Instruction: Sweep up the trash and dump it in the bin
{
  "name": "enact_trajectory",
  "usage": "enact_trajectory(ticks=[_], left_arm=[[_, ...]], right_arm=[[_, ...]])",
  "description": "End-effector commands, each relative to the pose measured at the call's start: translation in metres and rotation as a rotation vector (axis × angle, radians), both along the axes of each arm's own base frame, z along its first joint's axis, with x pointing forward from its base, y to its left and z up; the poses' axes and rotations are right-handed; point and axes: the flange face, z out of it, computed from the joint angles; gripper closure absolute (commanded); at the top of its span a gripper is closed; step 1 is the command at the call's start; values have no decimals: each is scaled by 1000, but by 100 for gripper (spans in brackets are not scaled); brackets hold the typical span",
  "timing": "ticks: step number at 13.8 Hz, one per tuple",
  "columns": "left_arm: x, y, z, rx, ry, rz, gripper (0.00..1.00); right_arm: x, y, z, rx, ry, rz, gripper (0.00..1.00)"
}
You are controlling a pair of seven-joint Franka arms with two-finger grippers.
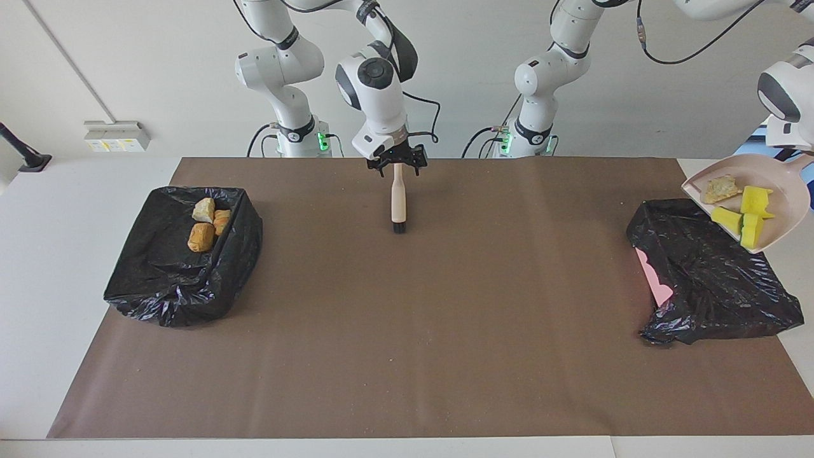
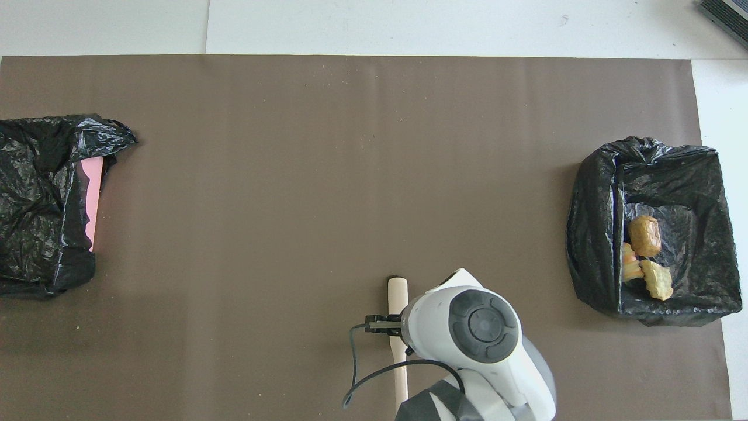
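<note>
I see the brush (image 1: 399, 205) lying mid-counter, near the robots. One bin (image 1: 159, 280) sits at the right arm's end with three trash pieces (image 1: 208, 225) in it; the other bin (image 1: 712, 280) sits at the left arm's end, the dustpan (image 1: 785, 219) over it carrying four pieces (image 1: 744, 213).

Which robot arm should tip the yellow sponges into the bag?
The left one. Its gripper holds the pink dustpan with the sponges over the black bag. The right gripper is open over the brush.
</note>
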Motion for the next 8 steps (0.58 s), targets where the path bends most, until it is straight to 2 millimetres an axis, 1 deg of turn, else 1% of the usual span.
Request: enact_trajectory(ticks=[1, 3, 4, 6, 8], left_arm=[[-4, -9, 16, 52, 6, 71, 100], [-3, -20, 24, 62, 25, 89, 100], [-2, -27, 28, 84, 25, 105, 100], [-3, -32, 31, 122, 8, 167, 100], [-5, -29, 45, 146, -10, 204, 100]], right_arm=[[46, -32, 26, -12, -77, -31, 0], [66, -58, 46, -19, -113, -52, 0], [74, -69, 59, -30, -116, -51, 0], [88, -92, 94, -65, -117, -4, 0], [98, -126, 127, -79, -97, 18, 0]])
